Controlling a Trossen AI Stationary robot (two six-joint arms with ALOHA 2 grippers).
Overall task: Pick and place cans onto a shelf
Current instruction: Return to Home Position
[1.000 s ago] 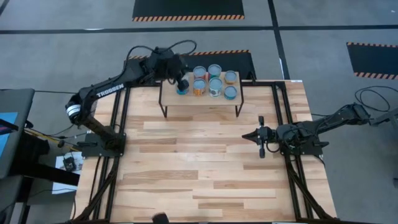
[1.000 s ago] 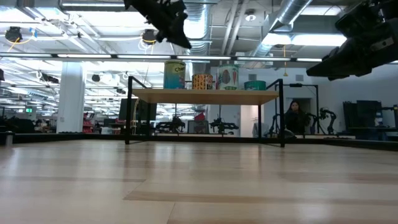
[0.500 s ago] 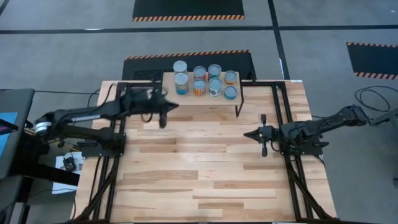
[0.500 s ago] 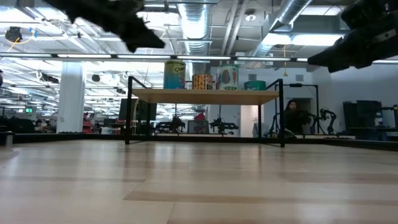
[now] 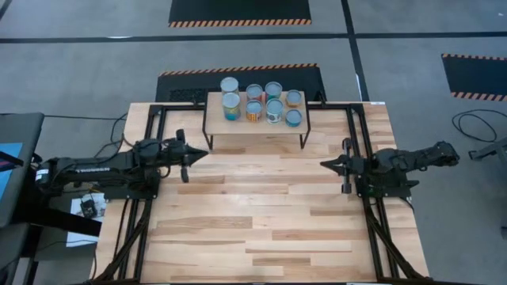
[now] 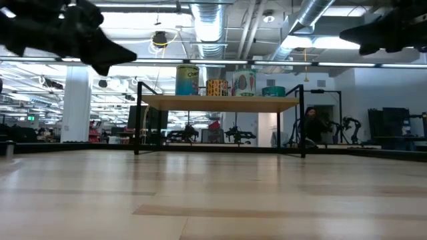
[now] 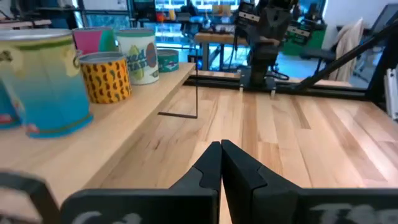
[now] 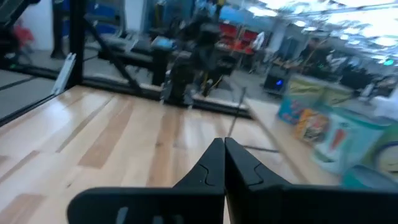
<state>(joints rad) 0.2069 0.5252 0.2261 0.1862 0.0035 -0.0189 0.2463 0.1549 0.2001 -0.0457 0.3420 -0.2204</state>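
Observation:
Several cans [image 5: 261, 101] stand upright on the shelf [image 5: 214, 127], a small light-wood platform on black legs at the table's far middle; they also show in the low view [image 6: 227, 85] and the left wrist view [image 7: 106, 74]. My left gripper [image 5: 202, 155] is shut and empty, well above the table near the shelf's left near corner. My right gripper [image 5: 326, 164] is shut and empty over the table's right part, below the shelf's right end.
Black frame rails [image 5: 150, 198] run along the table's left and right sides and around the shelf. Bare plank tabletop [image 5: 253, 214] stretches from the shelf to the near edge. A person [image 6: 312, 123] stands in the room beyond the table.
My left gripper has come away from the cans on the shelf, swinging toward the table's left and near edges and down somewhat. A further can now shows at the shelf's far left. My right gripper has drawn back a little toward the right edge.

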